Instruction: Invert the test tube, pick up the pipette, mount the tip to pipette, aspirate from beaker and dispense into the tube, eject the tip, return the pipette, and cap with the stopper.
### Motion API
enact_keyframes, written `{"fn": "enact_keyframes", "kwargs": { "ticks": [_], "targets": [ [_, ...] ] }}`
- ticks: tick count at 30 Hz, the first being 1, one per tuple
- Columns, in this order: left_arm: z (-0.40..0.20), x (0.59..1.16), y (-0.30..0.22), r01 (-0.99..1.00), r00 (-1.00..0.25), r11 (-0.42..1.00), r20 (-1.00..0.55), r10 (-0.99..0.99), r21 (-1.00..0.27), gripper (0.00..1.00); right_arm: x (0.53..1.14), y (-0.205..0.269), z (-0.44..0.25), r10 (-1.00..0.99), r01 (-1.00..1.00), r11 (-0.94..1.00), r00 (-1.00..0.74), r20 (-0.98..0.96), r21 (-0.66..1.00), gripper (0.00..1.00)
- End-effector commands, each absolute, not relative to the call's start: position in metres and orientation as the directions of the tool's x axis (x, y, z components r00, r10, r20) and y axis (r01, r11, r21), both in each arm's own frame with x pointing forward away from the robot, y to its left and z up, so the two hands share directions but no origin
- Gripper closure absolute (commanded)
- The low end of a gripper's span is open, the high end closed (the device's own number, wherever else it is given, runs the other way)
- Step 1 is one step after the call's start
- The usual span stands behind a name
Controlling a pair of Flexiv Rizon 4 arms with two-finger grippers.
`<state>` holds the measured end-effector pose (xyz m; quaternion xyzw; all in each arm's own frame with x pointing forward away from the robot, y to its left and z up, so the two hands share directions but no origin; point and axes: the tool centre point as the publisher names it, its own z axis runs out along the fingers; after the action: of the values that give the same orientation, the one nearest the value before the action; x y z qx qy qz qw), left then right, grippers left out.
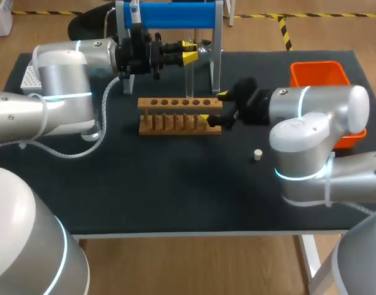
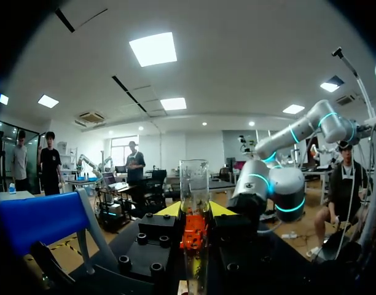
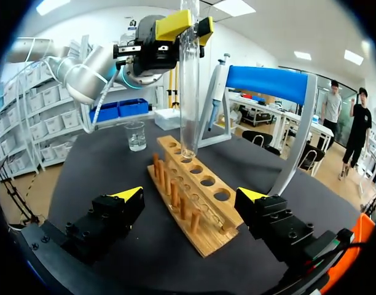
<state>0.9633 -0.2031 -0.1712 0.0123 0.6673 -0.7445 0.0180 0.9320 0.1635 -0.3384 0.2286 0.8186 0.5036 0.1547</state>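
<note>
Right wrist view gives the clearest look at the test tube (image 3: 189,86): a clear, thin-walled glass cylinder standing upright, its rounded end down at one of the holes of the wooden rack (image 3: 197,200), though I cannot tell whether it is seated in the hole or just above it. The left pincer (image 3: 188,27) is clamped on the tube close to its upper end, a yellow tip on each side. The left wrist view shows the open mouth uppermost and the glass running between that pincer's fingers. I judge the tube to be light, stiff, smooth and brittle. It would slip under a loose hold and crack under a hard one or from a knock against the rack. A moderate squeeze across the round wall, high up but clear of the lip, looks right, and it leaves the lower length free to go down the hole. The right pincer (image 1: 214,108) stands apart, one finger on each side of the rack end nearest it without closing on the wood, well placed to steady the rack if the tube drags. Farther out, the beaker (image 3: 135,136) sits on the dark surface (image 1: 176,184) beyond the rack, the pipette (image 3: 215,92) hangs on the blue stand (image 3: 271,83), the small stopper (image 1: 257,155) lies near the right arm, and an orange bin (image 1: 320,75) sits at the surface's far right corner
</note>
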Motion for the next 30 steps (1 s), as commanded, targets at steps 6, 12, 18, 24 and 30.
{"fn": "enact_keyframes", "kwargs": {
  "ticks": [6,12,18,24,30],
  "targets": [
    [-0.1706,0.9648,-0.2029,0.042,-0.999,-0.106,-0.041,-0.006,-0.994,1.0,0.9351,0.1739,-0.3497,0.544,0.2,0.399,-0.837,-0.055,0.895,0.0],
    [-0.1706,0.9648,-0.2029,0.042,-0.999,-0.106,-0.041,-0.006,-0.994,1.0,0.936,0.1743,-0.3503,0.55,0.2,0.399,-0.833,-0.058,0.895,0.0],
    [-0.1706,0.9648,-0.2029,0.042,-0.999,-0.106,-0.041,-0.006,-0.994,1.0,0.9364,0.1743,-0.3505,0.554,0.205,0.404,-0.83,-0.06,0.892,0.0],
    [-0.1706,0.9648,-0.2029,0.042,-0.999,-0.106,-0.041,-0.006,-0.994,1.0,0.9363,0.1741,-0.3505,0.558,0.205,0.405,-0.828,-0.063,0.891,0.0],
    [-0.1706,0.9648,-0.2029,0.042,-0.999,-0.106,-0.041,-0.006,-0.994,1.0,0.9363,0.1741,-0.3505,0.558,0.205,0.405,-0.828,-0.063,0.891,0.0]
  ]
}}
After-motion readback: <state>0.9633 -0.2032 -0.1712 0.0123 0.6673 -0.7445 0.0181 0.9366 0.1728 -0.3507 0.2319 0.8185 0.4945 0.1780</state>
